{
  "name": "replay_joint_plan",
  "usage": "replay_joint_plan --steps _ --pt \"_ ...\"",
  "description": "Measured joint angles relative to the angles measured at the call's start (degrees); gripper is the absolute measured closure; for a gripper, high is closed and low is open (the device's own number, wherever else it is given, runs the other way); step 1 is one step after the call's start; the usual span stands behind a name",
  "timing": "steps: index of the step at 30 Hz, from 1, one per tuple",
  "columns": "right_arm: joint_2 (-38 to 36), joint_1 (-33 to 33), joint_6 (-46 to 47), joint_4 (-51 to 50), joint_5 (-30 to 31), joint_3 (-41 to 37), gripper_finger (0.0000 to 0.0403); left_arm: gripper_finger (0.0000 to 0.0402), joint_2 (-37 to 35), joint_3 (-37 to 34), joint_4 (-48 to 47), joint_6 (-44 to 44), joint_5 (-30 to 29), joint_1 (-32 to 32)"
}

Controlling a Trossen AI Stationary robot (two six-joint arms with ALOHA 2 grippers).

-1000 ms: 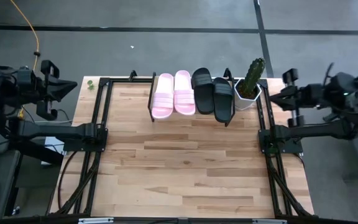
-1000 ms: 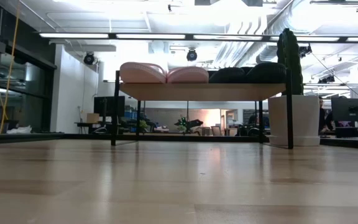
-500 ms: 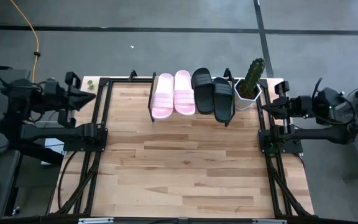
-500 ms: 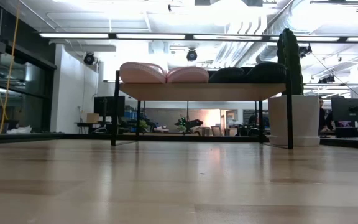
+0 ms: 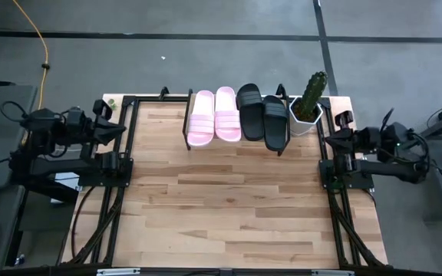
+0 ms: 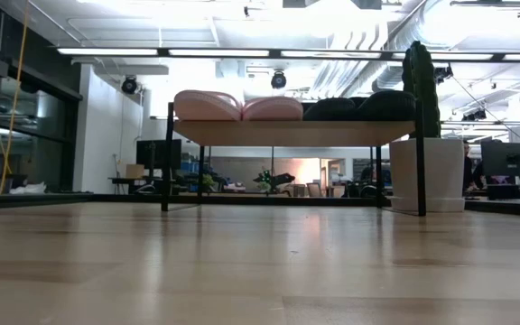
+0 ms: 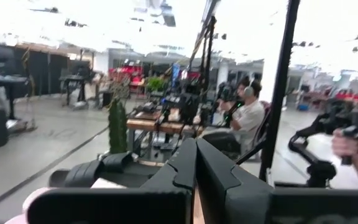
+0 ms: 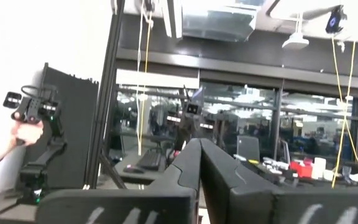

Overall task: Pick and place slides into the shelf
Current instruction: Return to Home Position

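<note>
Four slides [image 5: 226, 115] on shelf [image 6: 292, 134] | left claw [image 7: 196, 148], right claw [image 8: 199, 145] pinched empty, swung inward

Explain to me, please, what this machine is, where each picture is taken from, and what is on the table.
It is a robot with two dark arms at a wooden table. One camera looks straight down, one looks level across the tabletop, and one sits on each wrist. On the shelf at the far edge lie two pink slides and two black slides, side by side; a potted cactus stands beside it. The left gripper and right gripper are at the table's sides, shut, holding nothing.
</note>
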Motion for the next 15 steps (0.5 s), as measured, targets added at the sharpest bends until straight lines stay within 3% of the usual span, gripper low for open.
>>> replay_joint_plan --steps 10,15 --pt "-2.5 0.0 1.4 10.2 -0.3 -9.7 0.0403 0.0402 -8.7 -9.2 4.3 -3.0 0.6 0.0" --pt "-2.5 0.0 2.4 22.0 -2.5 -15.1 0.0403 0.0401 -12.9 -15.8 11.2 -3.6 0.8 0.0"
